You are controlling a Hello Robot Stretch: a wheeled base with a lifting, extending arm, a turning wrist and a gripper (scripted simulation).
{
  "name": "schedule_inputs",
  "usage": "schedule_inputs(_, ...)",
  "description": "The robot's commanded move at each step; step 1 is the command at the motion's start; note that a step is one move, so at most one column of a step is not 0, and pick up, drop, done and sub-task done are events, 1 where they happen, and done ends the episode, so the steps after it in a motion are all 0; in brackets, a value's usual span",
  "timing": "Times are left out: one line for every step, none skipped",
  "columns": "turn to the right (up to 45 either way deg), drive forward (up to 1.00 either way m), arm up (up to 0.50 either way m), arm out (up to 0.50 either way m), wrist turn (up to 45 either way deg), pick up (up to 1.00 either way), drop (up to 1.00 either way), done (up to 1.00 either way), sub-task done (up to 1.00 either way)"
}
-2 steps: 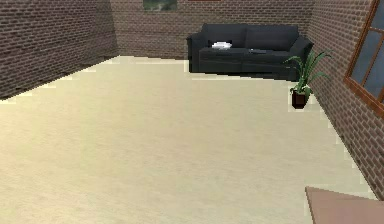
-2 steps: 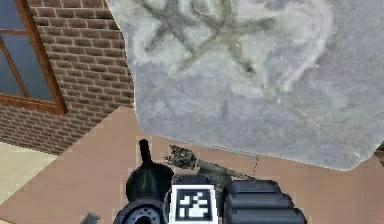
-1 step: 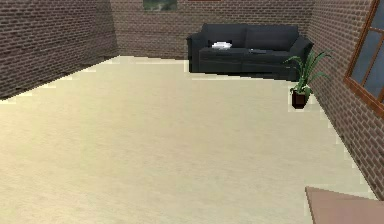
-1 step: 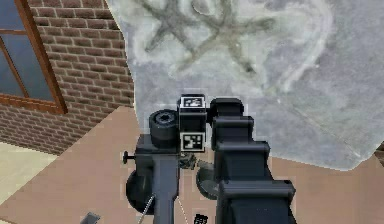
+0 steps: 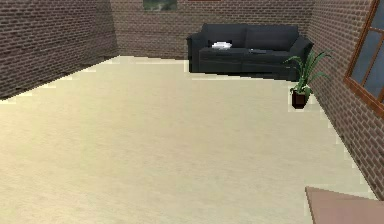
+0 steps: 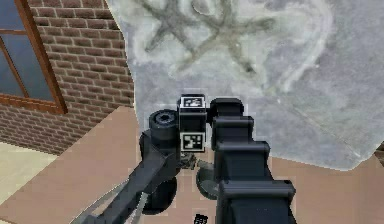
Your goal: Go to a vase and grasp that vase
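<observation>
you're in the search step: where the vase stands can't be told from here, so the grasp isn't on yet. ahead, across open pale floor, a dark sofa (image 5: pixel 245 50) sits against the brick wall at about 12 to 1 o'clock with a small pale thing (image 5: pixel 221 45) on its seat, too small to name. a potted plant (image 5: pixel 302 82) stands at 2 o'clock, near a window (image 5: pixel 366 62) at 3 o'clock. a brown table (image 5: pixel 348 206) corner pokes in at 5 o'clock. in the arm side view the arm (image 6: pixel 245 170) reaches over that tabletop, with the gripper (image 6: pixel 115 200) at about 8 o'clock. whether the pincer is released or clenched, or has anything in it, i cannot tell. next, i'd judge, you turn the base and scan the table and the rest of the room before you reach.
</observation>
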Motion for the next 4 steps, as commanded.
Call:
schedule_inputs(0.0,0.00,0.00,0.00,45.0,0.00,0.00,0.00,0.00)
schedule_inputs(0.0,0.00,0.00,0.00,45.0,0.00,0.00,0.00,0.00)
schedule_inputs(0.0,0.00,0.00,0.00,15.0,0.00,0.00,0.00,0.00)
schedule_inputs(0.0,0.00,-0.28,0.00,0.0,0.00,0.00,0.00,0.00)
